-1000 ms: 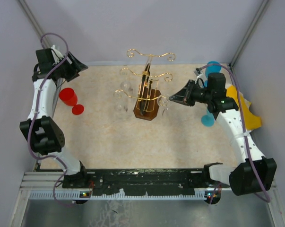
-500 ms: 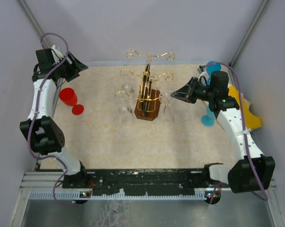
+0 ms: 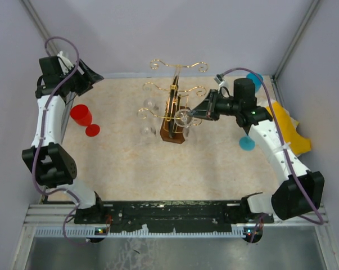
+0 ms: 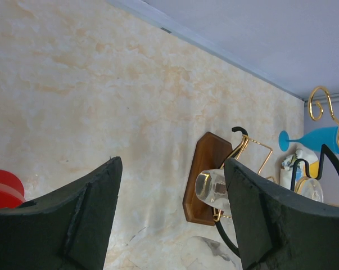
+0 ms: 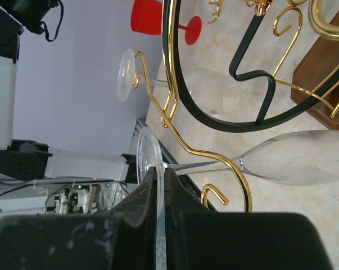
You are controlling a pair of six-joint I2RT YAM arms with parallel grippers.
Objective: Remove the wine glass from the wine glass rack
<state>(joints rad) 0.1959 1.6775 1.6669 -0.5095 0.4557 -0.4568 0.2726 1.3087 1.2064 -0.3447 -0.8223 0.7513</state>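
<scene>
Across beige marbled tabletop (image 3: 118,157), reaches with right gripper (image 5: 157,171) to 3 o'clock side of wine glass rack (image 3: 172,128); clamps foot of hanging wine glass (image 5: 293,163) edge-on, likely to slide stem out of hook; holds left gripper (image 4: 172,163) spread, empty, at 10 o'clock, clear

Robotics lab test cell: plain lilac-grey wall panels (image 3: 175,34) close in a beige marble-patterned tabletop (image 3: 118,163) on three sides, with bare metal frame posts (image 3: 37,22) at 11 and 1 o'clock. At 6 o'clock, the white-and-black left arm (image 3: 45,118) and right arm (image 3: 273,146) rise from a black mounting rail (image 3: 175,209) on a ridged aluminium plate (image 3: 158,253), trailing purple cables (image 3: 57,42).
</scene>
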